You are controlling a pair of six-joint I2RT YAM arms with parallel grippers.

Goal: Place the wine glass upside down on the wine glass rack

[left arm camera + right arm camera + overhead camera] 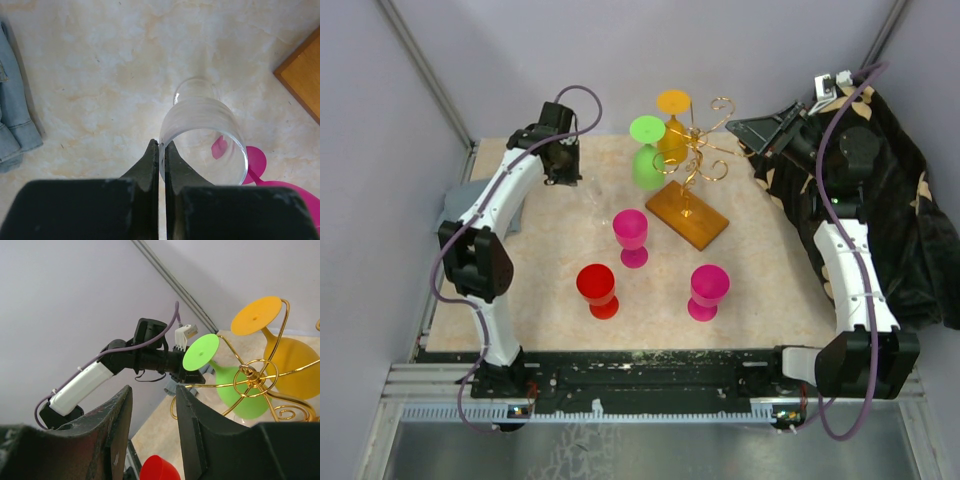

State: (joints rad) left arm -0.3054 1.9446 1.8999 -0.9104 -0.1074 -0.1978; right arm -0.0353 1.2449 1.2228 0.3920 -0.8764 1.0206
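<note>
The left arm (495, 200) reaches forward, the left gripper (161, 150) pinched on the rim of a clear glass (205, 125), while the right arm (850, 260) holds the right gripper (152, 390) spread and empty.

I count six wine glasses: one green glass (647, 150), one orange glass (672, 125), two magenta glasses (631, 232) (709, 287), one red glass (597, 287) and one clear glass (205, 135). There is one wine glass rack (687, 214). I also see two cloths: one denim cloth (15, 125) and one dark patterned cloth (910, 220).
</note>
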